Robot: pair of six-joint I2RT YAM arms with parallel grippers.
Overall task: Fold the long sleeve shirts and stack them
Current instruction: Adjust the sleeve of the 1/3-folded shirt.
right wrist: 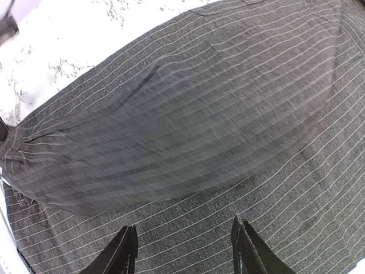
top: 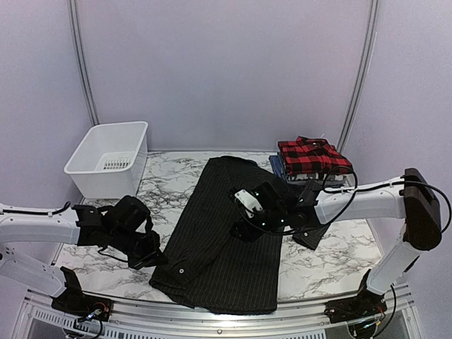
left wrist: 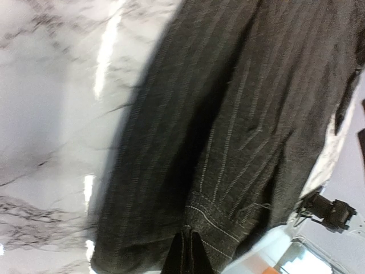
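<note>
**Left gripper (left wrist: pixel 185 256) clamps black pinstriped shirt (top: pixel 212 272)**

Its fingers are pinched shut on a cuff seam at the shirt's near-left edge. The shirt lies spread across the marble table (top: pixel 332 256). The right gripper (right wrist: pixel 183 250) hovers over the shirt's middle, jaws apart, holding nothing. A red-and-black plaid shirt (top: pixel 311 155) tops the far-right stack.

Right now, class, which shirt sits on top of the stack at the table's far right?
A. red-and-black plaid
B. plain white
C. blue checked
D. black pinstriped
A: the red-and-black plaid shirt tops the stack, while the black pinstriped shirt lies spread across the middle of the table.
</note>
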